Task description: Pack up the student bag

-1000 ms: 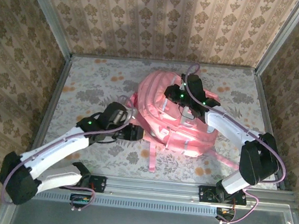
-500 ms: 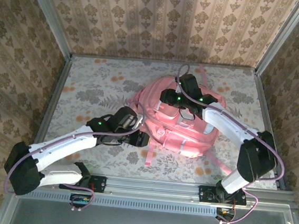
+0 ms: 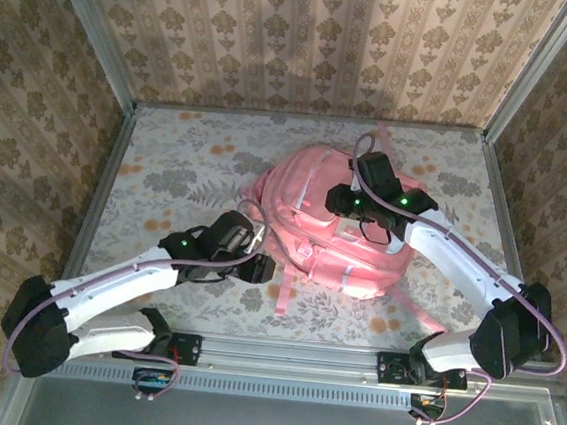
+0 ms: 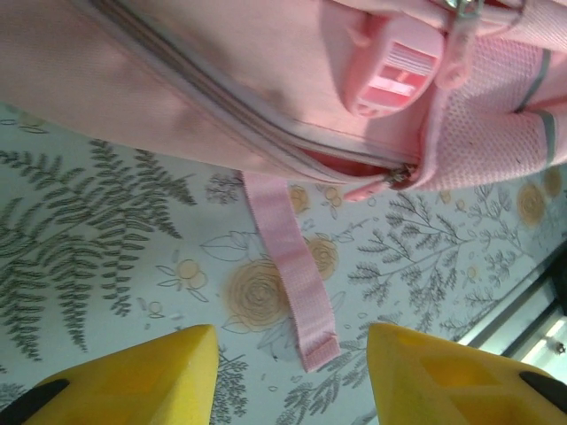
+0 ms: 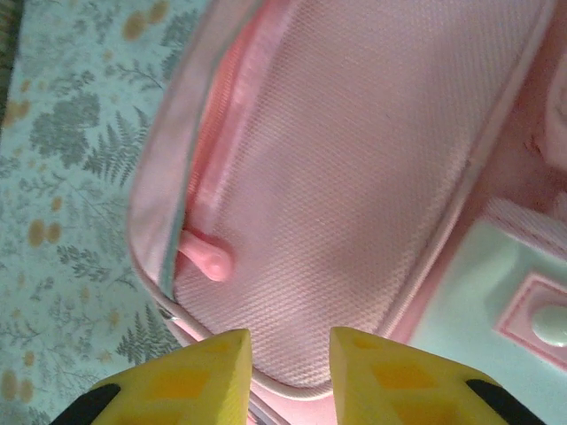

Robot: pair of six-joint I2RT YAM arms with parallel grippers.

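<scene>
Left tool [image 4: 291,343]: open, with its yellow fingers well apart and nothing between them. It sits low over the table [image 4: 106,230] at the bag's near-left edge.
Strap [image 4: 292,274]: loose and pink, it lies flat on the table. It runs out from under the bag toward the gap of the left tool, and neither finger touches it.
Why there: probably to steady or lift that edge, or to take the strap, while the other arm works on top.
Bag [image 3: 301,189]: lies flat near mid-table, a little right of centre, with straps trailing toward the near edge.
Side zip [image 4: 266,146]: gapes open near its pull end, with the red inside showing. It ends by a mesh side pocket, under a pink buckle [image 4: 394,71].
Right tool [image 5: 288,341]: open only narrowly and holding nothing. It hovers over the bag's upper face, above a mesh pocket [image 5: 354,159].
Zip pull [image 5: 205,257]: pink, at the pocket's left edge, ahead and left of the fingers and apart from them.
Why there: the narrow jaws near the pull suggest it is after that pull. A pocket has to open before anything goes in.
Pale panel [image 5: 469,283]: beside the mesh pocket, with a round stud [image 5: 554,323].
Step in hand: opening the bag, by the look of it.
Writing: none can be read, and the patch on the panel is blurred.
Walls [image 3: 310,44]: patterned paper beyond the far table edge.
</scene>
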